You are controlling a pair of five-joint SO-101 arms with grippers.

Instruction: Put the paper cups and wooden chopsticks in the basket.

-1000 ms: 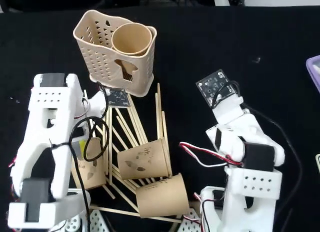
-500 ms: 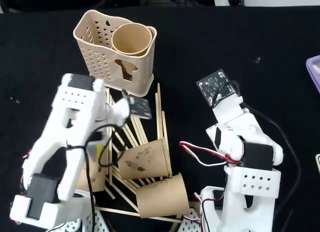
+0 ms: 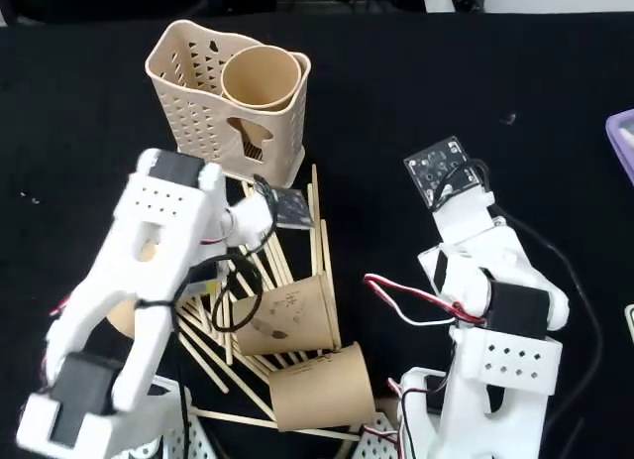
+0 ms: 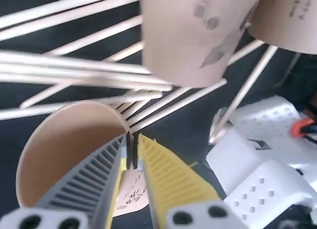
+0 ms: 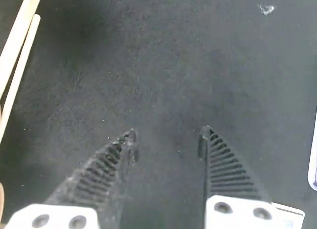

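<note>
Mostly tipped tan paper cups (image 3: 287,318), pale splayed chopsticks (image 4: 59,66)

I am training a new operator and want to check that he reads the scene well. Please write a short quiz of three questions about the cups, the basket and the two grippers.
1. True or false: the basket already holds one paper cup.
2. What is between the fingers of the left gripper?
A. a wooden chopstick
B. the rim of a cup
C. nothing
3. Fill in: the right gripper is ____ (open or shut) above the bare black table.

Key
1. True.
2. B: it is shut on the rim of the gripped cup.
3. Open.
</note>
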